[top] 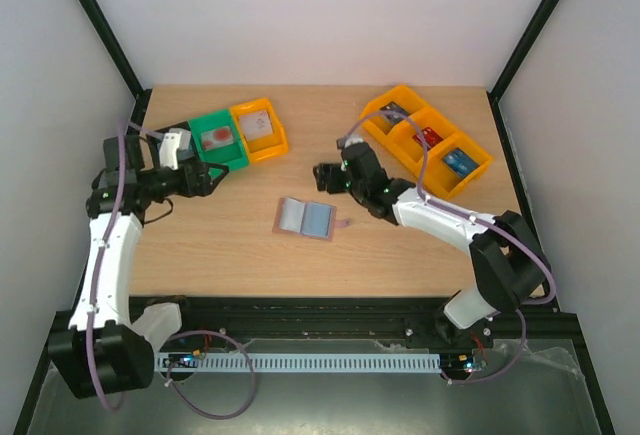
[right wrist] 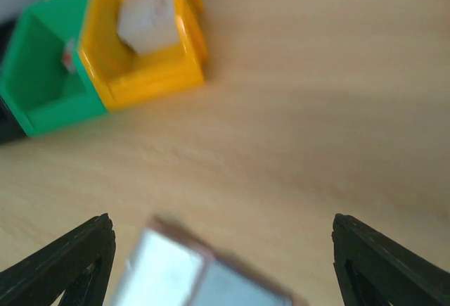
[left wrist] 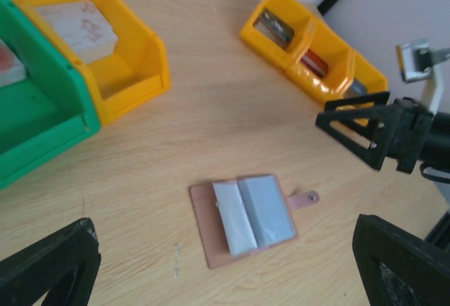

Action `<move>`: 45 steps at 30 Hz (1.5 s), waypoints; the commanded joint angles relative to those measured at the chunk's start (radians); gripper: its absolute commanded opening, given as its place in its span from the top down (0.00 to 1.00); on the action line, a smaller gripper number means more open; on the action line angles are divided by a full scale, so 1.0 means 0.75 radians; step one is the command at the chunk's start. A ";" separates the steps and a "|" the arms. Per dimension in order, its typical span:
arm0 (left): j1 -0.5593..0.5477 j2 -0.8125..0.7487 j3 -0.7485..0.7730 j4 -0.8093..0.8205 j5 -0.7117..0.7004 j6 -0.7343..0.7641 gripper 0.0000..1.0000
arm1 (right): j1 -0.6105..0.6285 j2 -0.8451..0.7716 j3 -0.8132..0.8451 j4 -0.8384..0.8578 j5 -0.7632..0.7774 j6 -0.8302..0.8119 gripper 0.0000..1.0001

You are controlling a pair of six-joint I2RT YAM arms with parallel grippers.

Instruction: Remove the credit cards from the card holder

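Card holder [top: 304, 217]: lies opened flat at centre of bench [top: 220, 245], blue panels up, likely for pocket access. Right end effector [top: 322, 177]: spread wide, near its far edge, apparently poised to pick. Left end effector [top: 207, 181]: wide, empty, beside green bin [top: 215, 140].

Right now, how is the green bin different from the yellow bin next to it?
The green bin is green, the yellow bin yellow-orange. The green bin holds a red-patched card; the yellow bin holds a mostly whitish card. The green bin stands left of the yellow bin. Both are open boxes, side by side, each holding one card.
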 commanded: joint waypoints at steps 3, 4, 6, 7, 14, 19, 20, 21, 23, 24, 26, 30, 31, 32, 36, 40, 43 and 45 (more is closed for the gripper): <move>-0.175 0.222 0.032 -0.114 -0.158 0.101 0.01 | 0.077 -0.046 -0.248 0.016 -0.030 0.116 0.26; -0.218 0.263 0.023 -0.104 -0.169 0.097 0.01 | 0.077 -0.038 -0.265 0.006 -0.027 0.114 0.30; -0.284 0.361 0.019 -0.089 -0.164 0.106 0.01 | 0.077 -0.029 -0.294 0.001 -0.041 0.111 0.37; -0.321 0.399 0.007 -0.065 -0.154 0.101 0.01 | 0.077 -0.023 -0.302 -0.006 -0.051 0.105 0.41; -0.474 0.732 -0.089 0.141 -0.010 -0.043 0.01 | 0.077 0.053 -0.258 -0.120 -0.088 0.078 0.50; -0.527 0.850 -0.174 0.326 -0.017 -0.179 0.01 | 0.077 0.162 -0.267 -0.095 -0.114 0.110 0.52; -0.552 0.859 -0.203 0.375 -0.030 -0.198 0.01 | 0.077 0.188 -0.258 -0.096 -0.122 0.108 0.53; -0.584 0.872 -0.220 0.410 -0.040 -0.211 0.01 | 0.077 0.213 -0.248 -0.095 -0.143 0.103 0.56; -0.633 0.909 -0.220 0.441 -0.038 -0.231 0.01 | 0.077 0.258 -0.226 -0.087 -0.200 0.093 0.60; -0.654 0.937 -0.204 0.442 -0.027 -0.242 0.01 | 0.076 0.277 -0.212 -0.086 -0.229 0.088 0.62; -0.685 1.005 -0.156 0.431 0.008 -0.253 0.01 | 0.079 0.302 -0.191 -0.083 -0.278 0.092 0.68; -0.726 1.063 -0.121 0.441 0.044 -0.275 0.03 | 0.081 0.273 -0.221 0.031 -0.382 0.149 0.75; -0.738 1.064 -0.126 0.454 0.059 -0.279 0.04 | 0.081 0.262 -0.237 0.063 -0.405 0.165 0.76; -0.753 1.064 -0.129 0.467 0.068 -0.284 0.06 | 0.081 0.255 -0.244 0.088 -0.423 0.175 0.76; -0.783 1.059 -0.116 0.493 0.097 -0.302 0.22 | 0.081 0.242 -0.246 0.131 -0.470 0.185 0.80; -0.780 1.069 -0.082 0.460 0.047 -0.266 0.55 | 0.081 0.218 -0.248 0.119 -0.469 0.177 0.81; -0.777 1.045 -0.090 0.453 -0.003 -0.254 0.94 | 0.081 0.192 -0.256 0.103 -0.466 0.162 0.81; -0.774 1.003 -0.105 0.458 -0.014 -0.248 0.98 | 0.081 0.144 -0.266 0.084 -0.453 0.146 0.81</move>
